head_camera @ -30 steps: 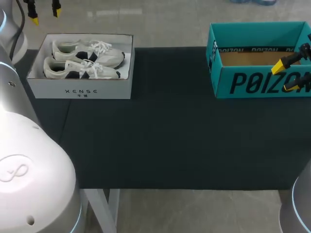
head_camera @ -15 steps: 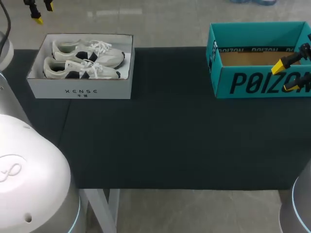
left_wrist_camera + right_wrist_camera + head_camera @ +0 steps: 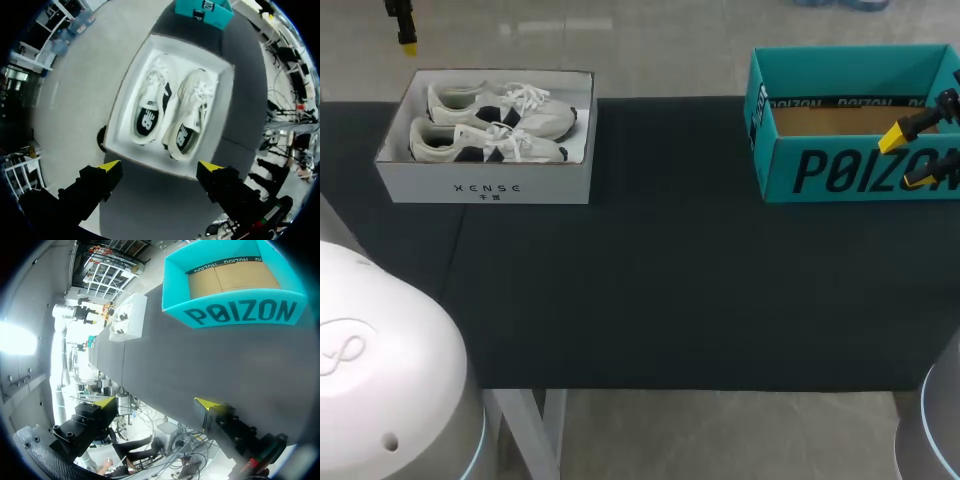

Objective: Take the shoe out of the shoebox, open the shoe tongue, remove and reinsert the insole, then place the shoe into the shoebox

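We are seeing large dark lettering across the front of the teal box (image 3: pixel 775 165) and a smaller printed strip inside its back wall. Small dark print is showing on the front of the white shoebox (image 3: pixel 485 180), and white logos on the insoles (image 3: pixel 146 119).

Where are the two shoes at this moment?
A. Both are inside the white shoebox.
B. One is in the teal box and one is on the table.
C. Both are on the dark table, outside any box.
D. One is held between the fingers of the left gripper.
A: the pair of shoes lies side by side inside the white shoebox, the teal box shows only its cardboard floor, and the left gripper is open and empty.
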`<state>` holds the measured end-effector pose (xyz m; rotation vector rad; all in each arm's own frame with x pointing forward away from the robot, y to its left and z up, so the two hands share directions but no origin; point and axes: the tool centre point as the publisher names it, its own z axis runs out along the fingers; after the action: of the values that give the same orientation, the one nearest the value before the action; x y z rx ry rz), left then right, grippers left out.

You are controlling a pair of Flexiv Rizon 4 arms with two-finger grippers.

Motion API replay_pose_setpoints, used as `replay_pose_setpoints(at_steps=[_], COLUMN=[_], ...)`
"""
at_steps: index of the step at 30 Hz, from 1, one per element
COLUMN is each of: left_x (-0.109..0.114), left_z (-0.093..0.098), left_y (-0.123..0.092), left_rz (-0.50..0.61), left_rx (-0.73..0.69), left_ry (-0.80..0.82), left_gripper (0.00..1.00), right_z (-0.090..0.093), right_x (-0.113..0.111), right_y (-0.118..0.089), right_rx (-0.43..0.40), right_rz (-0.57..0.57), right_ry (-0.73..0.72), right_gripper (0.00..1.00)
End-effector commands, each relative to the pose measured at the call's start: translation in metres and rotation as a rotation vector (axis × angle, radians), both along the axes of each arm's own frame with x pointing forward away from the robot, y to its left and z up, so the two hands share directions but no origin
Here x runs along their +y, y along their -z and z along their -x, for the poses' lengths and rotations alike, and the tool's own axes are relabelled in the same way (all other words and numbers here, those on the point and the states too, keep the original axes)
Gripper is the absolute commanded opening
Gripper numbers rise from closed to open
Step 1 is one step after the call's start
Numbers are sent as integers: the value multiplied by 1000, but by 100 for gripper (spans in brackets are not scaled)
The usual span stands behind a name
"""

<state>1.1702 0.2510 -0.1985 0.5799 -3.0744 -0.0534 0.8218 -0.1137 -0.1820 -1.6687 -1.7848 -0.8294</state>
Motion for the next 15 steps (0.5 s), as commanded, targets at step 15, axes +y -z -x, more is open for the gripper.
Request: replay_pose_setpoints(at_steps=[15], left_x=[17], left_z=[52], left_y=[18], left_rz=[-550], left_rx=[-514], left_ry=[-1294], left_gripper=[100], right_z=[0], right_x=[0], right_y=[0], right_rx=[1], right_rz=[3], right_ry=[-1], right_gripper=[100])
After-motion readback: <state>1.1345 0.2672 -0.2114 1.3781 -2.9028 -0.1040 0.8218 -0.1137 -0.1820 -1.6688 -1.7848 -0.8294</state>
